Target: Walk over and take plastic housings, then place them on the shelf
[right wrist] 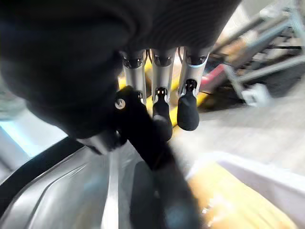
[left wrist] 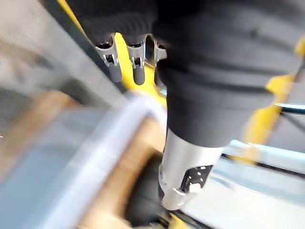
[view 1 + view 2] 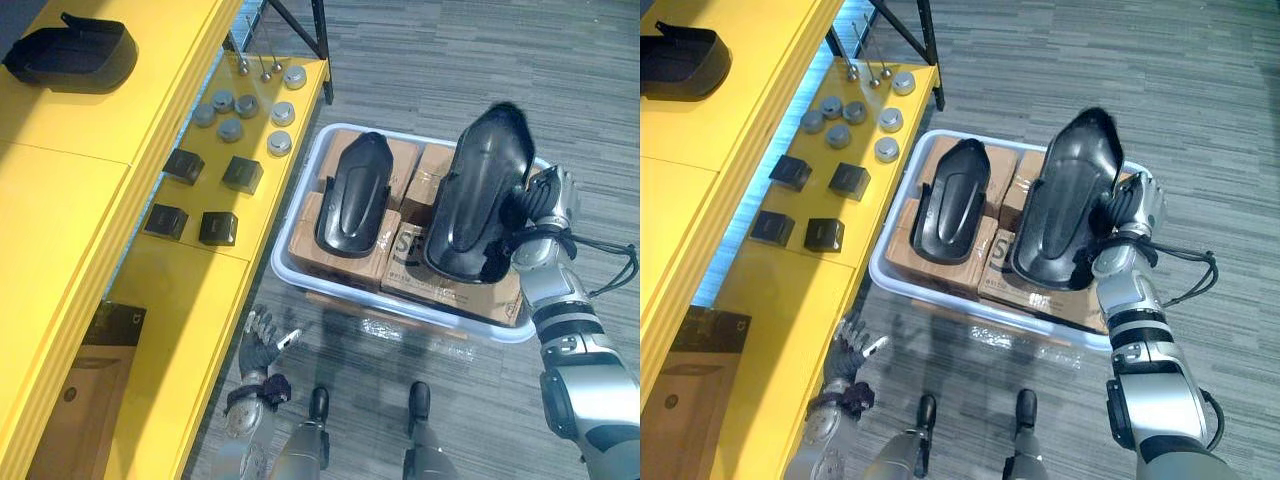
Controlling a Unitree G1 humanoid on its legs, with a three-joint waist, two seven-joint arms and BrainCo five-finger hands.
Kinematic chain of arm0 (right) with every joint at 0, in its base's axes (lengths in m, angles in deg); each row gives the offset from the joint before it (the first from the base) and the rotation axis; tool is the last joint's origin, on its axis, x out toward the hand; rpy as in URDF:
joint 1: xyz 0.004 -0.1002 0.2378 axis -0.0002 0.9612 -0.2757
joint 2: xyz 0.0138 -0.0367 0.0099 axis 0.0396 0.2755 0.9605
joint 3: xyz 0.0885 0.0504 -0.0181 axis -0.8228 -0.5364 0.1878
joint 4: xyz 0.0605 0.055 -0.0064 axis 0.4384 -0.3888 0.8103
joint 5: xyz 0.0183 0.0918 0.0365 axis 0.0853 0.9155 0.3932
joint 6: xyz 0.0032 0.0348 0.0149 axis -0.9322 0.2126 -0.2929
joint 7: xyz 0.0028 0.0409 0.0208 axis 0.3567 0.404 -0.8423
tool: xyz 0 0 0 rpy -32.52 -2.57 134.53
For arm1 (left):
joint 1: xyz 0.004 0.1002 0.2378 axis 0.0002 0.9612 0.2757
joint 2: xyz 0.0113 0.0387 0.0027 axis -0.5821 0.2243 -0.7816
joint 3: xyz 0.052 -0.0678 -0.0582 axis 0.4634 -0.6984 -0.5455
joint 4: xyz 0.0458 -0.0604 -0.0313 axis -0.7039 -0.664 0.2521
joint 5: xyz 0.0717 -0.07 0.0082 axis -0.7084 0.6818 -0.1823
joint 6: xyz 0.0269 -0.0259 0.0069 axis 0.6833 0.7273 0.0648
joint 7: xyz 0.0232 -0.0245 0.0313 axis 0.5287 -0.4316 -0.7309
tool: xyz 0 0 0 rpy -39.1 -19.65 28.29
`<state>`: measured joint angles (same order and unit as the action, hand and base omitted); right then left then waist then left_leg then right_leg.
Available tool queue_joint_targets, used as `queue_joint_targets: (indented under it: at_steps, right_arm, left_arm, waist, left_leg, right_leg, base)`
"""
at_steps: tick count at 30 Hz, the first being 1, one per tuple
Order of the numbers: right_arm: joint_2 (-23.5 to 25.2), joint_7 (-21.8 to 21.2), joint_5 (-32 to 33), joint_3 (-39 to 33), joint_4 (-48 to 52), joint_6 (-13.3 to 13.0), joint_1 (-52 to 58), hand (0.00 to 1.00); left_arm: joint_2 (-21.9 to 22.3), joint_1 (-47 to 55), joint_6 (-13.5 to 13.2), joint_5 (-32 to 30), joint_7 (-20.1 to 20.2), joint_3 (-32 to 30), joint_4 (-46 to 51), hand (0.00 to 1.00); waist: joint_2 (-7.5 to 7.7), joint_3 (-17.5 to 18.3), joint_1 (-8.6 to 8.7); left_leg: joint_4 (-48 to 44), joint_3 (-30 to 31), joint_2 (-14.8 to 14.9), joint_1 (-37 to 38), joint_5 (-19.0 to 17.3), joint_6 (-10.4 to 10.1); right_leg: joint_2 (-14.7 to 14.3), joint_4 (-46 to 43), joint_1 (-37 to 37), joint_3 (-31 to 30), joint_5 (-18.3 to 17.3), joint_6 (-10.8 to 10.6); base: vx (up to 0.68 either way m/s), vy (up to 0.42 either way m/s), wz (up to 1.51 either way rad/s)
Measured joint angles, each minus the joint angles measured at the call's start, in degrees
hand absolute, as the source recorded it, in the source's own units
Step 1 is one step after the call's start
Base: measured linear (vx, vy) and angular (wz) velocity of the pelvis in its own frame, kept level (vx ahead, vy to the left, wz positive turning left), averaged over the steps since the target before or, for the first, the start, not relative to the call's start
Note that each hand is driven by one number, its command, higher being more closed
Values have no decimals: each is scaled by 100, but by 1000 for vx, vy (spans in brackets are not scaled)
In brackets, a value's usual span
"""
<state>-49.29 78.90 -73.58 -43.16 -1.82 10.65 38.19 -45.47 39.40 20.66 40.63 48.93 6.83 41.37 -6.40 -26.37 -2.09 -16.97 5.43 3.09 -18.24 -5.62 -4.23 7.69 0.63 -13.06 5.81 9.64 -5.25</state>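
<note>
Closer, right hand (image 1: 159,86) in pinch on black housing (image 3: 480,190) rim; left hand (image 3: 262,345) slack.

tilted housing (image 3: 480,190): black plastic, glossy, smooth
flat housing (image 3: 355,195): same black plastic, sheen along its ridges
bin (image 3: 400,308): pale plastic, smooth
boxes (image 3: 455,290): brown cardboard, matt
shelf (image 3: 180,80): yellow, smooth, faint gloss
discs (image 3: 246,105): grey metal, dull
floor (image 3: 450,60): grey, streaked, matt

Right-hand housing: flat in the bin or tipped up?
Tipped up. The right hand grips the held housing, far end raised over the bin rim; the other housing lies flat.
</note>
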Motion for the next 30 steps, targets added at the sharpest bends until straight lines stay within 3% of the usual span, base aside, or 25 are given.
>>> queue_joint_targets:
  at_steps: [4, 7, 11, 16, 22, 23, 30]
  right_arm:
    - [197, 60, -459, 306, 591, -5, 79, 100]
    - [243, 56, -738, 702, 998, -2, 198, 100]
    - [322, 56, -849, 1101, 1427, -11, 275, 100]
    - [471, 44, -883, 1560, 1493, -61, 348, 100]
    - [589, 39, -993, 1718, 1659, -62, 804, 100]
    - [598, 32, -1070, 1752, 1740, -62, 930, 100]
    - [664, 76, -1072, 1938, 2653, -61, 1534, 100]
  left_arm:
    - [-295, -1061, -50, 363, 146, 685, 84, 0]
    - [-291, -1513, -15, 1366, 414, 1336, -193, 0]
    - [-323, -1848, 149, 2114, 538, 1763, -689, 0]
    - [-396, -2113, 293, 2658, 609, 2054, -1034, 0]
    - [-598, -2115, 354, 2852, 582, 2253, -1158, 0]
    - [-604, -2129, 354, 2851, 547, 2256, -1217, 100]
    - [-597, -2298, 360, 2848, 37, 2245, -1515, 100]
  waist:
    - [46, 175, 157]
    - [162, 361, 283]
    - [225, 625, 339]
    - [243, 914, 336]
    - [398, 1228, 320]
    - [421, 1277, 333]
    - [467, 1495, 327]
  left_leg:
    - [288, -36, 10, 190, 136, -38]
    - [588, -41, 45, 416, 244, -77]
    - [748, -50, 97, 567, 293, -121]
    - [900, -43, 107, 769, 344, -134]
    - [1063, 34, 105, 840, 431, -148]
    - [1143, 65, 108, 884, 478, -159]
    - [1537, 340, 122, 1028, 760, -207]
  right_leg:
    - [-4, 101, 92, -2, 25, 28]
    - [-29, 205, 227, 1, 32, 37]
    - [-74, 281, 326, 0, 34, 39]
    - [-78, 320, 488, 5, 33, 40]
    - [-82, 406, 566, 114, 45, 58]
    - [-85, 408, 593, 150, 44, 60]
    - [-90, 415, 729, 455, 25, 86]
  base:
    - [9, -2, -1]
    - [64, -15, -2]
    - [34, -10, -2]
    - [6, 3, 1]
    - [-15, -6, 7]
    - [-14, -13, 10]
    - [-14, -17, 21]
